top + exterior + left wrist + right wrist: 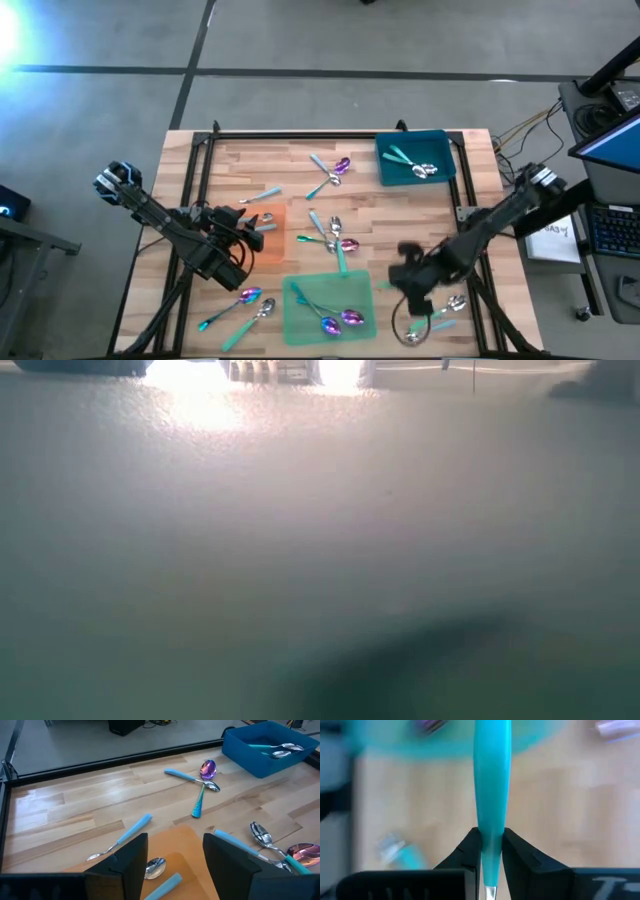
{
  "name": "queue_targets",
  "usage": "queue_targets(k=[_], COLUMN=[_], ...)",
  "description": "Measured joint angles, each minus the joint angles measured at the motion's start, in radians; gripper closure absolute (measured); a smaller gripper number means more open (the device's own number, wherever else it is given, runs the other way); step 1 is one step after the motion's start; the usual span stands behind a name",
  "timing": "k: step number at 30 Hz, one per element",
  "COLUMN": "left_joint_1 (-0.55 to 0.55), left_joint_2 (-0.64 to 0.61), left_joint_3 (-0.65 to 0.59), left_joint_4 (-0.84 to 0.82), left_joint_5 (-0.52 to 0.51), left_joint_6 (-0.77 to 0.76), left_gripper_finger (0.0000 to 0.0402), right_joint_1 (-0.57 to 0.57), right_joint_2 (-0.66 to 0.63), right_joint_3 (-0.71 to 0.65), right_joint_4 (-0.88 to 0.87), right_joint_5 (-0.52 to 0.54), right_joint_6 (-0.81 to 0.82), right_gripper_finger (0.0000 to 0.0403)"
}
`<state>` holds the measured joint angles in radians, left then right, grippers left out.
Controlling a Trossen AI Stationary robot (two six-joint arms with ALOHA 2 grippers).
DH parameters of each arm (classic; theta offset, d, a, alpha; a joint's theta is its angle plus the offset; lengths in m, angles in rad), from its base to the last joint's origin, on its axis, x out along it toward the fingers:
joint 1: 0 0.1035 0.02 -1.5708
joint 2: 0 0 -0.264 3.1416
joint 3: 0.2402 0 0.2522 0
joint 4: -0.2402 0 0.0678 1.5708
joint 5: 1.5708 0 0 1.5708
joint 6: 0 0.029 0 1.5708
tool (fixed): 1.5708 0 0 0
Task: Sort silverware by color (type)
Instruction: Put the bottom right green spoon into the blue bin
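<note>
My left gripper [175, 855] hangs open over the orange mat [272, 238]. Its fingers stand either side of a silver spoon [156, 868] with a pale blue handle that lies flat on the mat. My right gripper [405, 278] is at the right edge of the green mat [325, 300], shut on a teal-handled utensil [492, 785]; that utensil's head is hidden. Purple-headed spoons [340, 318] lie on the green mat. The teal bin [440, 150] at the far right holds two silver spoons [415, 168]. My right gripper pinches the teal handle at its narrow end [491, 845] between the two fingers, where a bit of silver metal [490, 892] shows behind them. The handle runs straight forward along the fingers and widens away from them. It is lifted clear.
Loose spoons lie around: a crossed pair at the far middle [330, 172], one pale blue [262, 193], a cluster at the centre [335, 235], two at the near left [240, 305], some at the near right [445, 310]. The low view shows only blur.
</note>
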<state>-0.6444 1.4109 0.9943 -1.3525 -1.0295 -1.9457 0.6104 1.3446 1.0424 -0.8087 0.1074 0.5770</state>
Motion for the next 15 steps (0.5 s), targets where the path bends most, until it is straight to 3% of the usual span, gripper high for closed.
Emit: queue_targets(k=[5,11,15], left_joint_1=[0.0,0.0,0.0], left_joint_2=[0.0,0.0,0.0], left_joint_3=[0.0,0.0,0.0], left_joint_4=[0.003,0.008,0.009], left_joint_5=[0.0,0.0,0.0], left_joint_6=[0.0,0.0,0.0], left_gripper_finger=[0.0226,0.0226,0.0226], right_joint_1=[-0.149,-0.432,-0.675], right_joint_2=[-0.137,-0.212,-0.209], right_joint_3=[0.0,0.0,0.0], right_joint_4=[-0.117,-0.182,-0.175], right_joint_5=[0.305,0.498,0.551], right_joint_6=[-0.017,-0.194,-0.395], right_gripper_finger=[0.036,0.036,0.036])
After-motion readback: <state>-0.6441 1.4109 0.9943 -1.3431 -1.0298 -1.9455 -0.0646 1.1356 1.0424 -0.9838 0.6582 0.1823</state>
